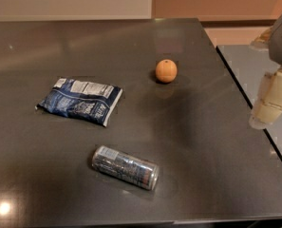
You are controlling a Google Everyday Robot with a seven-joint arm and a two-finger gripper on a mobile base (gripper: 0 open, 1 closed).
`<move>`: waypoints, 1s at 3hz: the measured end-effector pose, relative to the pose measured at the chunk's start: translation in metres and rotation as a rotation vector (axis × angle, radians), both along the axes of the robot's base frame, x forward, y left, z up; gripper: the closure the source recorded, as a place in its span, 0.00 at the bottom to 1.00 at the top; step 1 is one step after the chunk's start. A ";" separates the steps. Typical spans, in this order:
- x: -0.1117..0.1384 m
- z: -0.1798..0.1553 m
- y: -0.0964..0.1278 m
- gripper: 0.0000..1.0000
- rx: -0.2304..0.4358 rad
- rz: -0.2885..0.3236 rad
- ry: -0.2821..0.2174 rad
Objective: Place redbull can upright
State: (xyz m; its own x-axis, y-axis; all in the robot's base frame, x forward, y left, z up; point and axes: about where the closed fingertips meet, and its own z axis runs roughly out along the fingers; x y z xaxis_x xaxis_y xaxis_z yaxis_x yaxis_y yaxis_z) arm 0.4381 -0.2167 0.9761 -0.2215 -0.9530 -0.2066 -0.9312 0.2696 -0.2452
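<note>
Pincer (pixel 268 101) sits just off the right edge of the tabletop (pixel 202 146), about midway along it and well apart from everything. Can't tell how far open it is from this angle; nothing looks to be in it. Redbull can (pixel 125 167) is down on its side near the front edge, a bit left of centre, long axis roughly along that edge with the right end angled slightly toward the front. Step in hand, as I read it: reach and grasp, not yet begun. To do it well: come in from above and close across the can's narrow diameter, not along its length, so the wrist has to square up to the long axis. Grab nearer one end than the middle, so the tip-up is a short rotation and the far end swings down to become the base. Can is round and shiny, so it likely rolls toward the front or back edge if one side gets touched first; centre the approach and make contact on both sides together. Thin wall probably dents, so keep squeeze modest. Snack bag (pixel 81 101) lies toward the left edge, behind the can, near but not touching. Orange (pixel 166 71) is further back, near centre. Neither blocks a path from the right. Set down on the bare patch right of the can, flat on its end, and release only once vertical. Front edge is close, so bias placement inward.
</note>
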 end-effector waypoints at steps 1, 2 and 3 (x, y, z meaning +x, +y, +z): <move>0.000 0.000 0.000 0.00 0.000 0.000 0.000; 0.003 0.000 0.004 0.00 -0.012 0.067 -0.001; 0.010 -0.011 0.027 0.00 -0.049 0.256 0.032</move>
State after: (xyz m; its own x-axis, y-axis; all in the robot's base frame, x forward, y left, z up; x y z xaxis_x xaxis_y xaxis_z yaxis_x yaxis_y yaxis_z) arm 0.4486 -0.1893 0.9655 0.0224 -0.9876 -0.1557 -0.9752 0.0127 -0.2212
